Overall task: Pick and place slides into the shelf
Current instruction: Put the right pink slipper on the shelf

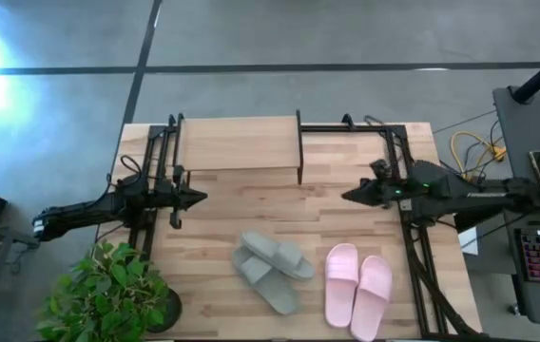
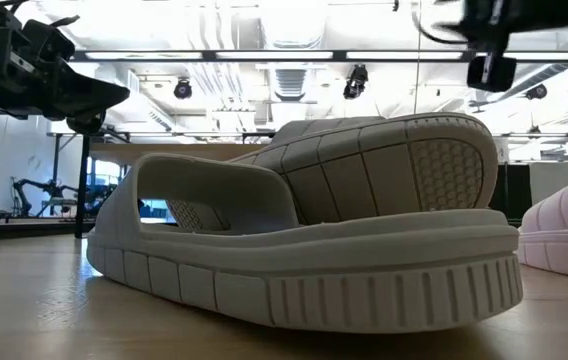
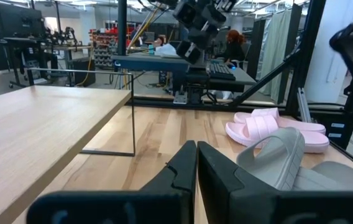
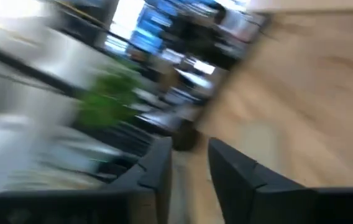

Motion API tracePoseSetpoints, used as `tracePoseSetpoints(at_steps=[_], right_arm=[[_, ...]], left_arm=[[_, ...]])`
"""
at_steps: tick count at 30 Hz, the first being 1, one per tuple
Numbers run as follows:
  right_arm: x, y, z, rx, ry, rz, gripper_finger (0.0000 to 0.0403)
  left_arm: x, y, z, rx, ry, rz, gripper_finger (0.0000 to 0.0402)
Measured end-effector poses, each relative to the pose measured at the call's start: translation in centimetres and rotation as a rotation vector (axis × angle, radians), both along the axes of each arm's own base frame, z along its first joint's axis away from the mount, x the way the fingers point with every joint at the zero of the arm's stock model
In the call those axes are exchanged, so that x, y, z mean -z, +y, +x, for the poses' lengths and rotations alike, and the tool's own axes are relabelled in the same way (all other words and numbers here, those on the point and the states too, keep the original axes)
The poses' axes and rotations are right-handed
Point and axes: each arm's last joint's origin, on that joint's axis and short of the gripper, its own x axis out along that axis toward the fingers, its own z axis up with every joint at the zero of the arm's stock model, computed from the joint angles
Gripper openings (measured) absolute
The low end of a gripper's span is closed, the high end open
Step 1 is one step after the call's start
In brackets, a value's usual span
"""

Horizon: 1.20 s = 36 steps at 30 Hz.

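Four slides lie on the table in front of the shelf (image 1: 240,144): grey-green pair (image 1: 272,270), pink pair (image 1: 358,289). Left gripper (image 1: 197,198), fingers pressed together, is nearer the grey-green; right gripper (image 1: 349,197), slightly parted, nearer the pink.

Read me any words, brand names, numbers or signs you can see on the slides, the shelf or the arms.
None can be read.
Grey-green slides: ribbed soles, no lettering shows.
Pink slides: plain straps, no brand shows.
Shelf: bare wood plank.
Left gripper and right gripper: no readable label.
Screens in the room behind: too blurred to read.
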Motion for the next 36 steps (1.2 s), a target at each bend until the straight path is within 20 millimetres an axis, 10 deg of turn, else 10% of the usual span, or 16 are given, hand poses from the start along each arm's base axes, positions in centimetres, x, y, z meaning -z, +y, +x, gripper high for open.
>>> tracePoseSetpoints(at_steps=[9, 19, 36], right_arm=[[-3.0, 1.8, 3.2, -0.027, 0.809, -0.107, 0.0168], [-6.0, 10.5, 3.8, 0.071, 1.095, -0.283, 0.0173], [1.2, 25.0, 4.1, -0.013, 1.444, -0.449, 0.0174]], left_arm=[[0.0, 0.0, 0.0, 0.0, 0.001, 0.0, 0.0], [0.0, 0.0, 0.0, 0.0, -0.002, 0.0, 0.0], [0.0, 0.0, 0.0, 0.0, -0.002, 0.0, 0.0]])
